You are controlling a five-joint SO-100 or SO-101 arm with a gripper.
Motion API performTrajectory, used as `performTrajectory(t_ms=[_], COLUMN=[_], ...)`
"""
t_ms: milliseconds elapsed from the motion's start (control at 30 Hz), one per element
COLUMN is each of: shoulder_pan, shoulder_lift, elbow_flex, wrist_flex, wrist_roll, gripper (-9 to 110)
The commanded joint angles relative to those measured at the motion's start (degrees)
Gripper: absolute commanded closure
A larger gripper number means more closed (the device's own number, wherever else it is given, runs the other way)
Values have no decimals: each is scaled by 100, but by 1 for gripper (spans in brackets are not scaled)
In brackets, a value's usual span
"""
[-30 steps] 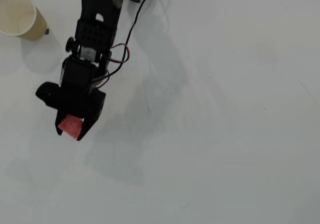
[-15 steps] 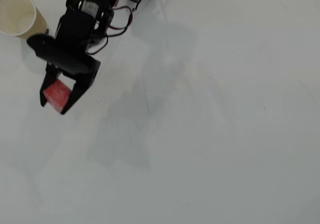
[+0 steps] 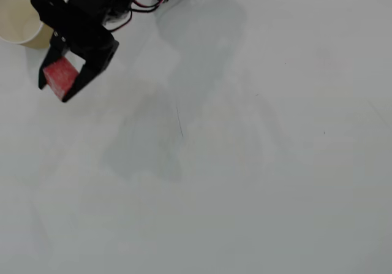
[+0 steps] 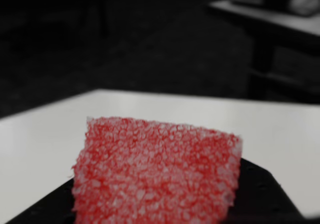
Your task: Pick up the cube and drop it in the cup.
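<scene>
Cube surface: in the wrist view the red cube (image 4: 157,171) fills the near foreground, with an open, speckled, sponge-like grain and a slightly ragged top edge.

Cube handling: judging by that texture it is likely light and soft, so it should give a little under pressure; the rough faces should not slip easily, and it does not look fragile.

Where to hold: two opposite flat sides, squarely and near the middle, seem the best purchase; a corner pinch would probably let foam like this twist.

Gripper: in the overhead view the black gripper (image 3: 56,85) has its jaws drawn in against the cube's two sides, parted only by the block's width, and nothing else is between them.

Cube position: it sits between the jaw tips, near the left edge of the overhead view, with the red top face in plain sight. The wrist view shows it sitting on a dark gripper part with the white table (image 4: 280,129) beyond, so it looks carried above the table, though how high cannot be told.

Cup: the cream paper cup (image 3: 17,19) stands in the top left corner of the overhead view, mouth up and empty as far as can be seen. It is near the gripper, whose black body overlaps its right side; the cube lies below and just right of the rim, not over the opening.

Remaining step: the cube must still be brought over the mouth before the jaws are let go.
</scene>
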Motion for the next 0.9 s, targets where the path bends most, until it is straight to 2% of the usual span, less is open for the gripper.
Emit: performTrajectory(t_ms=[0, 867], shoulder_pan=[316, 2391], shoulder_lift=[413, 316], elbow_flex=[-448, -1389], wrist_flex=[193, 1371], wrist_roll=[26, -9], gripper=[101, 101])
